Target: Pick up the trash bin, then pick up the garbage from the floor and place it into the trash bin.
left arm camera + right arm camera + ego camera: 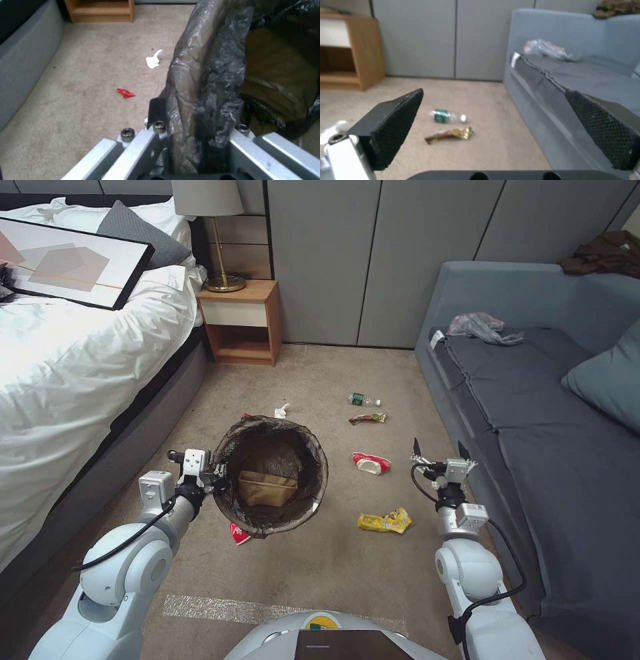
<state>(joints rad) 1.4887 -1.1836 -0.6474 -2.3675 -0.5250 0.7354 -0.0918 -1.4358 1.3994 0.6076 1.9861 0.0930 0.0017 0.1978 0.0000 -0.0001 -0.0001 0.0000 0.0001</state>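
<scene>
Here, left end effector (217,473) clamped on trash bin (270,477) rim, right end effector (440,452) spread apart above carpet.

Beige carpet (320,567) — bottle (363,399), wrappers (385,522), perhaps tissue (282,411), scattered.

This is a bedroom in a home. A bed (73,353) with white linen fills the left of the frame, a wooden nightstand (241,321) with a lamp (212,220) stands at upper centre, a grey sofa (547,427) lines the right, and beige carpet (320,567) covers the floor.
</scene>
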